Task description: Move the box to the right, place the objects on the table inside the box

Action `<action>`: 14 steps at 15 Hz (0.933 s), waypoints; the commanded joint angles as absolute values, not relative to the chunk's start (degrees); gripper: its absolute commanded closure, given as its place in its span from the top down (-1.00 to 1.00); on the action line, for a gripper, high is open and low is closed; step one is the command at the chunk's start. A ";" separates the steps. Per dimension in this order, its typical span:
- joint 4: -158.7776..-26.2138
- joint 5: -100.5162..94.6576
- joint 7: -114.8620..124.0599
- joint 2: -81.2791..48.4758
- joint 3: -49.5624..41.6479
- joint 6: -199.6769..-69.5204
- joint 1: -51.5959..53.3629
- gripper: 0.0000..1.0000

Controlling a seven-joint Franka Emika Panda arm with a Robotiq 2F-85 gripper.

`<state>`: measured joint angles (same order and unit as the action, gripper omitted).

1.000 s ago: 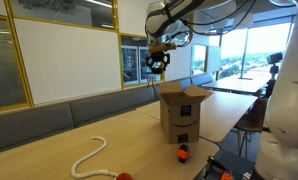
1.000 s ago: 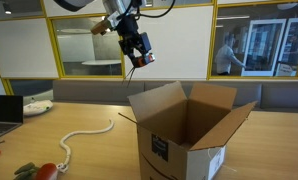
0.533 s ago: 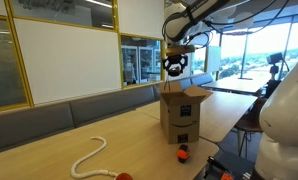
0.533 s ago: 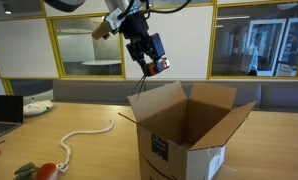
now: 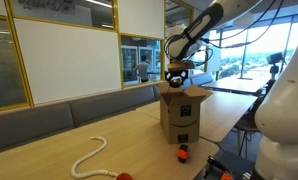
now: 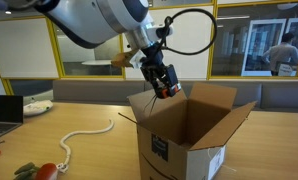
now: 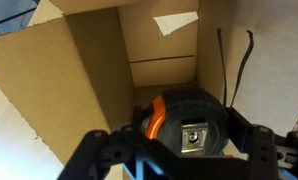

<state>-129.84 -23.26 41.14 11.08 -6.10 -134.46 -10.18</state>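
The hand is gripping a black-and-orange tape measure between its fingers and hovering just over the open top of the cardboard box. The tape measure is hanging directly above the box's interior. The box is standing on the wooden surface, where the cream rope is lying well apart from the hand.

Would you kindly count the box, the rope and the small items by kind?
Box: 1
Rope: 1
Orange items on the table: 2
Black-and-orange item held in the gripper: 1
Total: 5
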 commanded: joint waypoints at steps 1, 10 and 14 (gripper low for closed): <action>-127.31 -21.38 40.23 5.01 -7.41 -140.86 -12.05 0.11; -122.38 -15.95 38.23 -5.26 -11.53 -145.49 -11.82 1.00; -121.50 -16.50 39.35 -5.44 -12.13 -144.84 -11.18 1.00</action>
